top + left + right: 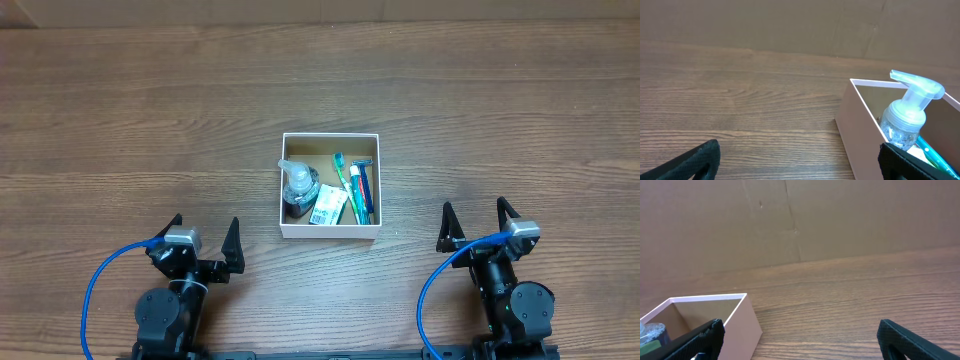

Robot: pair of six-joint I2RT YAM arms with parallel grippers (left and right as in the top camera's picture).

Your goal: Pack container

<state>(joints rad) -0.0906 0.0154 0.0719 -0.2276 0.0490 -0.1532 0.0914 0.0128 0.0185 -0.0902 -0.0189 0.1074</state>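
The container (330, 233) sits in the middle of the table (120, 120), ahead of both arms, holding a pump bottle (298, 188), toothbrushes (357, 190) and a small packet (328, 207). The left gripper (205, 238) and right gripper (475, 222) stand spread wide, holding nothing. I'd judge the box light but thin-walled cardboard — best pinched gently over one white wall, lest it buckle or tip.

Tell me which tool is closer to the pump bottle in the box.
Left. The pump bottle stands at the container's left side, nearest the left tool, which sits off that side's near corner. The right tool sits beyond the opposite wall.
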